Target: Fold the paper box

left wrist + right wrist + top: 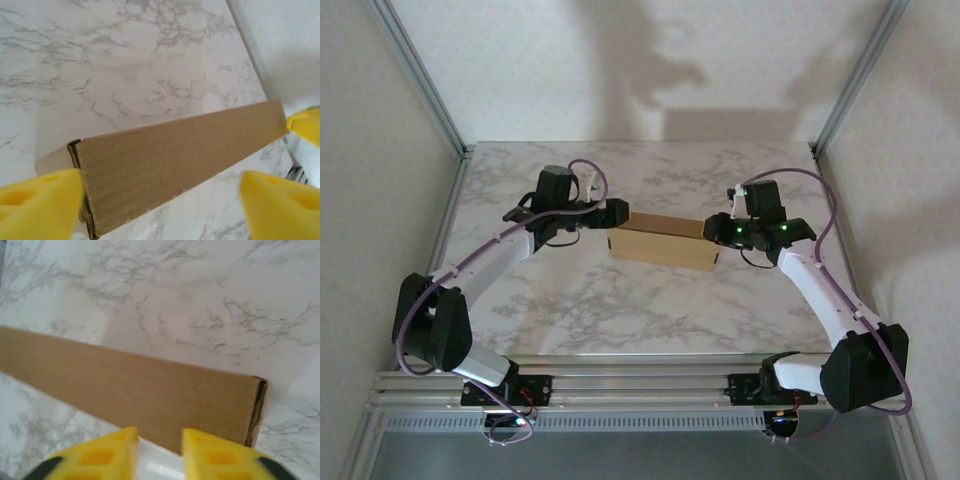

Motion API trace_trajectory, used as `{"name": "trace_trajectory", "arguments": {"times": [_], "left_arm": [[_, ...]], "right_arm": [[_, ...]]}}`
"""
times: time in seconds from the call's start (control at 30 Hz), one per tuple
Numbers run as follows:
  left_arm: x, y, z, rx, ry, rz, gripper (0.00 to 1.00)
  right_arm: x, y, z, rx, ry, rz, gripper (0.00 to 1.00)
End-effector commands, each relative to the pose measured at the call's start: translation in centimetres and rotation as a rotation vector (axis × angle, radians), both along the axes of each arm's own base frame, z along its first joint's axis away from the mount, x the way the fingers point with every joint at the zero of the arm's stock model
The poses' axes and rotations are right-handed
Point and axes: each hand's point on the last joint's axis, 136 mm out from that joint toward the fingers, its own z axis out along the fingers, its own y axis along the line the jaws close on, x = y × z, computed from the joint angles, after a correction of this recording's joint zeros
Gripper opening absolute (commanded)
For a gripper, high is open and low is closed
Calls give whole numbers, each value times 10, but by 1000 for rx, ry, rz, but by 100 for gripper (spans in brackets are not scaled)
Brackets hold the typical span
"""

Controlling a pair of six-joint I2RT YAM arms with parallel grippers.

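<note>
The paper box (pixel 660 243) lies closed, a long brown shape near the middle of the marble table (pixel 620 320), between the 2 arms. The left gripper (pixel 160 200) is spread wide at the box's left end, with 1 yellow finger (pixel 40 200) against the corner and the other clear of it. The right gripper (pixel 159 450) is at the right end, its jaws narrow with a small gap and nothing visibly pinched

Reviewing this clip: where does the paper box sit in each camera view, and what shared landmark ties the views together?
Top external: paper box at table centre, long side running left-right.
Left wrist: box crosses the lower middle, rising rightward.
Right wrist: box spans the middle band, closed end at right.
Shared landmark: the marble table.
</note>
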Motion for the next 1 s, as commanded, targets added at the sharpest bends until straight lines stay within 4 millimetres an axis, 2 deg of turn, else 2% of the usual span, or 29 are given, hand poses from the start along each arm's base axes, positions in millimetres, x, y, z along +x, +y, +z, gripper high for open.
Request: {"name": "trace_trajectory", "arguments": {"times": [0.0, 0.07, 0.13, 0.23, 0.3, 0.5, 0.67, 0.77, 0.97], "left_arm": [[0, 12, 40, -22, -17, 48, 99], [1, 23, 36, 33, -4, 78, 99], [0, 34, 28, 64, 24, 108, 99], [-3, 42, 15, 68, 76, 124, 99], [-4, 44, 7, 71, 99, 132, 99], [-4, 37, -18, 53, 141, 104, 99], [-4, 26, -35, 21, 157, 45, 99], [-1, 23, -42, 14, 170, 38, 92], [1, 15, -50, -14, 197, 1, 77]], "right_arm": [[-14, 3, 36, 53, -19, 36, 42], [-16, -2, 43, 48, -15, 26, 55], [-19, -9, 46, 53, 1, 12, 75], [-21, -19, 46, 79, 51, -7, 92], [-20, -23, 43, 72, 64, 6, 99], [-11, -36, 13, 49, 172, -15, 99], [-6, -30, -8, 90, 208, -16, 87], [-2, -31, -21, 88, 227, -33, 80], [3, -30, -32, 105, 247, -57, 65]]}}
